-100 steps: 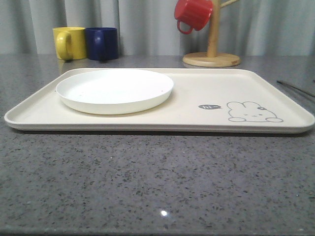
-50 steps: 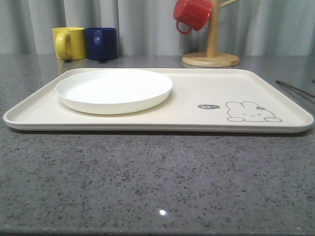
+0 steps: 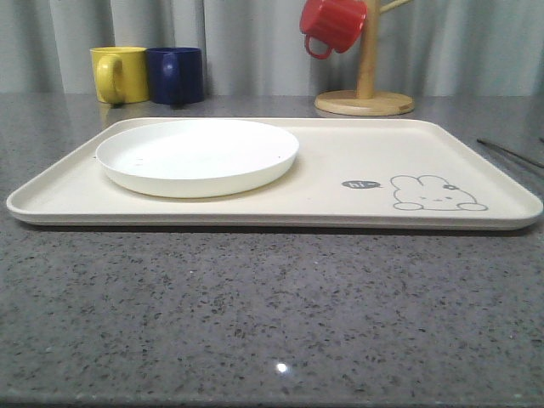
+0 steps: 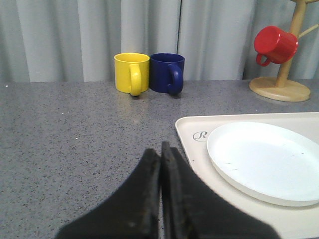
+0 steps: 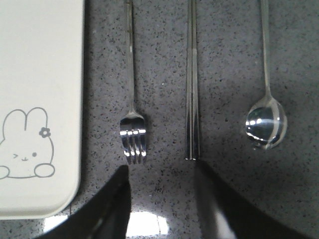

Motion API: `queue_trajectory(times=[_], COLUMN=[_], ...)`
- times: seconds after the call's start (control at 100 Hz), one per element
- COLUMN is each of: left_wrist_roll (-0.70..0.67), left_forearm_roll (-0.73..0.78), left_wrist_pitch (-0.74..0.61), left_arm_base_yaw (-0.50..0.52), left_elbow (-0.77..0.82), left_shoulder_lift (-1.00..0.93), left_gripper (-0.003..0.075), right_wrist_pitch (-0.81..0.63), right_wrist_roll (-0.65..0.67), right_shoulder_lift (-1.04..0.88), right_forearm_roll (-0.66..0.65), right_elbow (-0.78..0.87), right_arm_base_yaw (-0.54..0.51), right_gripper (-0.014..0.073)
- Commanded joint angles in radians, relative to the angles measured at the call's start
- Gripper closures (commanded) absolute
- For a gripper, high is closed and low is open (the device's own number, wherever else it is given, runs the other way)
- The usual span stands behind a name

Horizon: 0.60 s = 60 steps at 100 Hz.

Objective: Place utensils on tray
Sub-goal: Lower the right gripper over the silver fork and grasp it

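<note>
Because the fork (image 5: 132,114), chopsticks (image 5: 192,99) and spoon (image 5: 265,119) are thin, stiff, slick steel lying flat on the counter beside the rabbit tray (image 5: 40,99), a mid-handle pinch looks safest. All lie parallel, heads toward the spread right gripper (image 5: 162,174). Left gripper (image 4: 160,149) is pressed together.

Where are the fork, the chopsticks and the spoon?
fork (image 5: 133,134), right wrist view, base of the tines.
chopsticks (image 5: 192,99), right wrist view, mid-shaft of the pair.
spoon (image 5: 266,123), right wrist view, middle of the bowl.
</note>
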Motion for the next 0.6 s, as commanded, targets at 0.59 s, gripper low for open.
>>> queue_trajectory(times=[0.59], left_wrist_roll=[-0.003], left_forearm_roll=[-0.008], left_wrist_pitch=[-0.081], left_arm_base_yaw=[-0.004], left_elbow=[-0.026], left_shoulder_lift=[0.006], left_gripper=[0.0738], right_wrist_pitch=[0.126], right_wrist_roll=[-0.072], right_shoulder_lift=[0.459], right_forearm_roll=[0.073], right_elbow=[-0.414], right_arm_base_yaw=[0.048], right_gripper=[0.0217])
